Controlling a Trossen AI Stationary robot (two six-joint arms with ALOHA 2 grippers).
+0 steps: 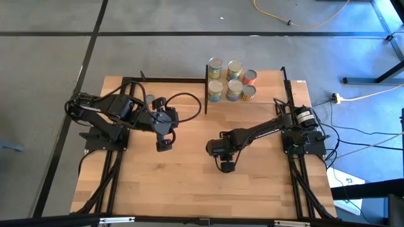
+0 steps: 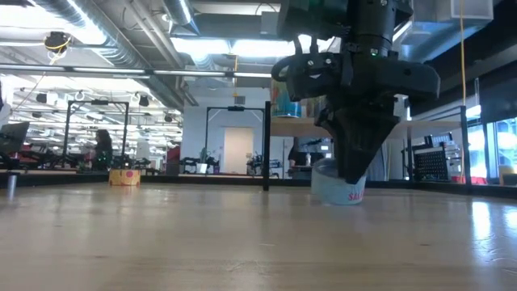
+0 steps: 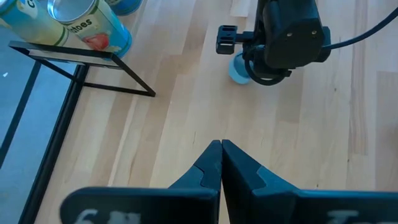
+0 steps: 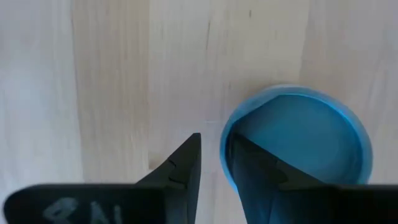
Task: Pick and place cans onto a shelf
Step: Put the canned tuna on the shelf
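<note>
Counter [image 1: 189,183]: light wood planks, smooth, soft sheen, low view shows reflections. Shelf [image 1: 206,88] posts: thin black metal, matt. Cans [image 1: 230,81]: shiny metal tops, glossy printed labels. Blue can [image 4: 298,143]: smooth rim, glossy inside. Right end effector [image 4: 211,163]: dark matt plastic fingers. Floor [image 1: 50,69]: grey, dull.

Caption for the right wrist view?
Right gripper straddling the rim of a blue-topped can, one finger inside, on the wooden table.
</note>
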